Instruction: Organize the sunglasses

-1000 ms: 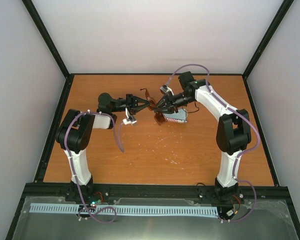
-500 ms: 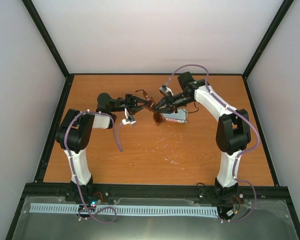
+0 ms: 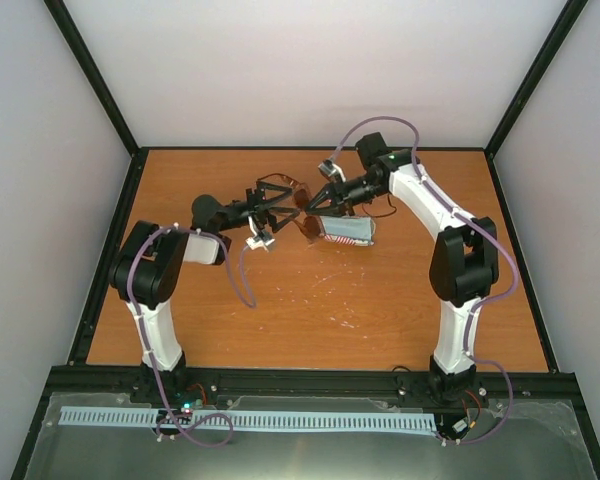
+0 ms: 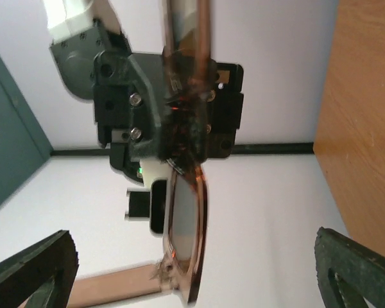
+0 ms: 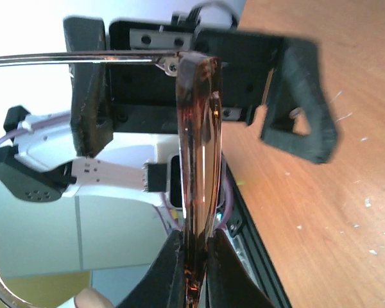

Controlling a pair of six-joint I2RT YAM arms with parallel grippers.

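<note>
The sunglasses (image 3: 309, 227), with a thin red-brown frame and tinted lenses, hang above the table's far middle. My right gripper (image 3: 314, 208) is shut on them. In the right wrist view the frame (image 5: 199, 160) stands edge-on, pinched between the two dark fingertips (image 5: 170, 273) at the bottom. My left gripper (image 3: 284, 203) faces it from the left, open wide, its fingers either side of the glasses without touching. In the left wrist view the sunglasses (image 4: 186, 237) hang edge-on between my spread fingertips (image 4: 35, 269), and the right gripper's black body (image 4: 135, 109) is behind them.
A rectangular light blue pouch with a red-and-white striped edge lies on the wooden table (image 3: 310, 310) just below and right of the right gripper. Black frame rails (image 3: 110, 250) border the table, with white walls behind.
My left gripper has opened wide and let go of the sunglasses. The right gripper has shut on them and carried them slightly up and toward the back.
</note>
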